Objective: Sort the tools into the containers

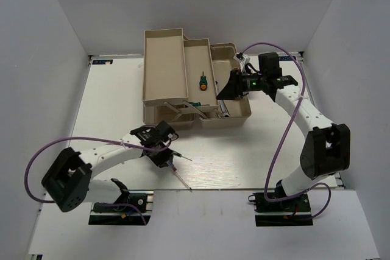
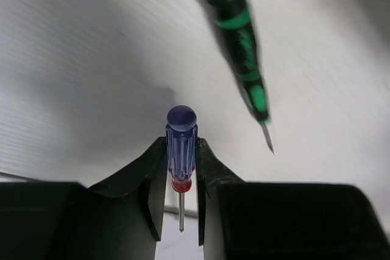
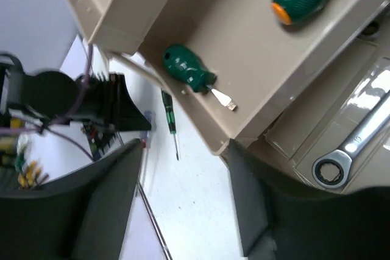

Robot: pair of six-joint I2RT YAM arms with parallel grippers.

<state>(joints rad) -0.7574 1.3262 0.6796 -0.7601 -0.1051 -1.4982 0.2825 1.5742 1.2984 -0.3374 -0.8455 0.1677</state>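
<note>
Our left wrist view shows the left gripper (image 2: 181,175) clamped on the blue-handled screwdriver (image 2: 181,141), open white desk (image 2: 73,59) around it and a slim green-and-black screwdriver (image 2: 242,59) nearby. The right gripper (image 3: 186,150) gapes empty over the tray edge of the tan plastic toolbox (image 3: 262,41), with a silver wrench (image 3: 356,144) lower in its base.

Even overhead light floods the white worktop (image 1: 122,95), leaving only soft shadows. In the left wrist view the blue-handled screwdriver (image 2: 181,144) is sharp while the green-and-black screwdriver (image 2: 241,47) blurs; in the right wrist view glare streaks the silver wrench (image 3: 359,144) and the dark fingers (image 3: 103,211) of the right pincer (image 3: 183,168) loom unfocused.
</note>
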